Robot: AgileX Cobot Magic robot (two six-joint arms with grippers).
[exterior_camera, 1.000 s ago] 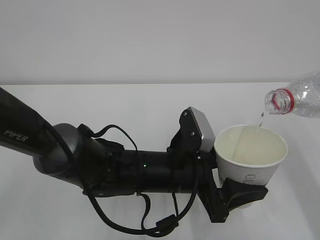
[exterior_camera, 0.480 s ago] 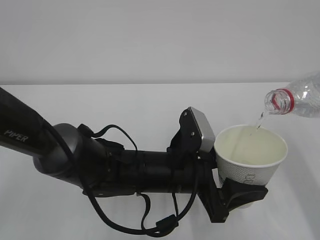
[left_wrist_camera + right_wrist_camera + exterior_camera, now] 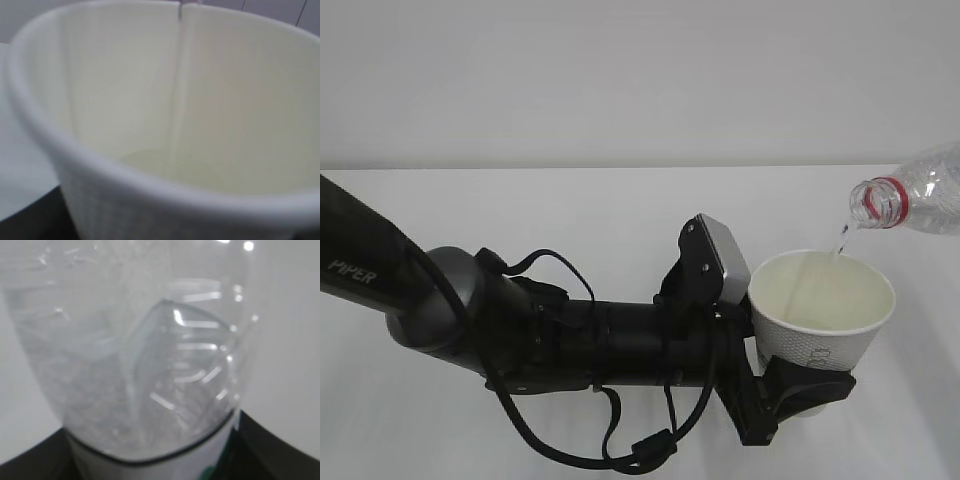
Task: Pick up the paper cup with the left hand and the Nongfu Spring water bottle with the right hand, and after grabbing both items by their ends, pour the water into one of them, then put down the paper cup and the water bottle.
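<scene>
The white paper cup is held upright above the table, and my left gripper is shut on its lower part. My black left arm reaches in from the left. The Nongfu Spring water bottle lies tilted at the right edge, its open red-ringed mouth just above the cup's far rim. A thin trickle of water falls from it into the cup. In the left wrist view the cup's cream inside fills the frame, with a little water at the bottom. The clear bottle fills the right wrist view, held between dark jaws at the lower corners.
The white table runs back to a plain pale wall. Loose black cables hang under my left arm. The right arm itself is outside the exterior view.
The trickle from the bottle's mouth keeps falling and shifts slightly in shape. Cup, bottle and left arm stay where they were.
</scene>
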